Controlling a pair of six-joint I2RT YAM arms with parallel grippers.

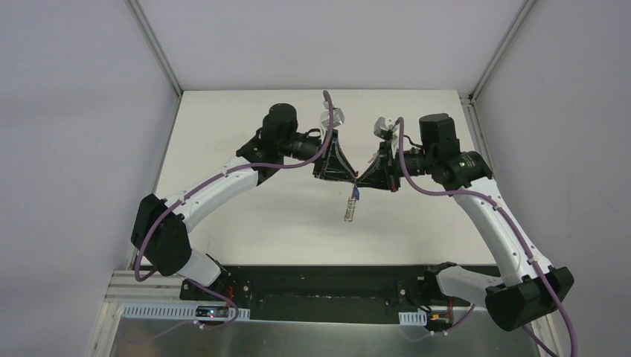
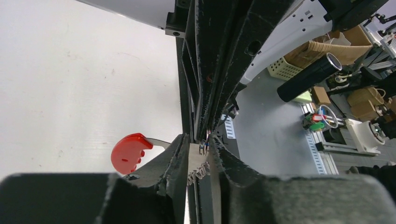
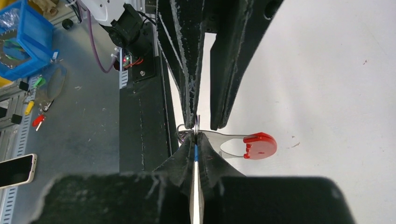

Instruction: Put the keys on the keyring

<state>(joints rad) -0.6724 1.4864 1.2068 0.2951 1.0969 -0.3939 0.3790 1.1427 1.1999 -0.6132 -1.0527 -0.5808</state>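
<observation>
Both grippers meet tip to tip above the middle of the white table. My right gripper (image 1: pixel 366 178) (image 3: pixel 196 137) is shut on the blue-headed key (image 3: pixel 196 152) (image 1: pixel 357 192), whose blue edge shows between its pads. A small metal ring (image 3: pixel 197 122) stands just past the tips. It sits in the gap between the fingers of my left gripper (image 1: pixel 348 177) (image 2: pixel 200 140), whose jaws stand slightly apart. The keyring's red tab (image 2: pixel 130 153) (image 3: pixel 259 145) sticks out sideways on a silvery band. Its coiled spring (image 1: pixel 350 210) (image 2: pixel 198 171) hangs down below the grippers.
The white table (image 1: pixel 298 223) is walled by grey panels on three sides. A black base plate (image 1: pixel 320 286) runs along the near edge between the arm bases. Off the table lie a blue basket (image 3: pixel 23 42) and a phone (image 3: pixel 16 170).
</observation>
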